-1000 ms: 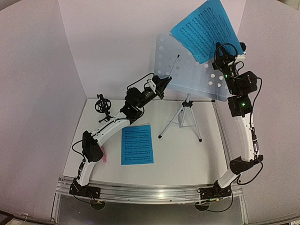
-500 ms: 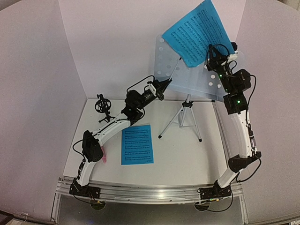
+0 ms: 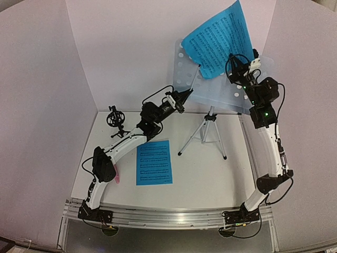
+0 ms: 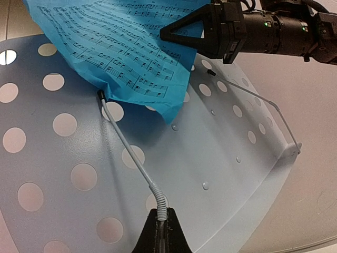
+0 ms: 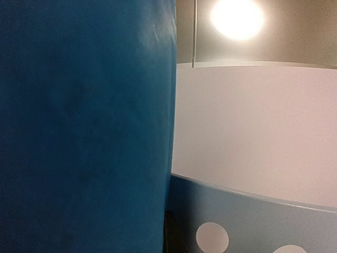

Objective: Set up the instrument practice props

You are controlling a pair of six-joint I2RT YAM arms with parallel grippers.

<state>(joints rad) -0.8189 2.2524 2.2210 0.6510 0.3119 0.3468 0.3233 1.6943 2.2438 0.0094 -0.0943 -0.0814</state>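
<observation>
Fingers pinched together on the springy wire page-retainer (image 4: 126, 150), the left gripper (image 4: 159, 225) appears to hold it clear of the pale blue music stand (image 4: 226, 158). Just beyond the wire's tip, the right gripper (image 4: 166, 35) is clamped on a blue sheet-music page (image 4: 105, 47). Done well, the page's lower edge slips under the wire and sits flat before either grip lets go. The second page (image 3: 154, 162) lies on the table (image 3: 210, 174), well apart.
</observation>
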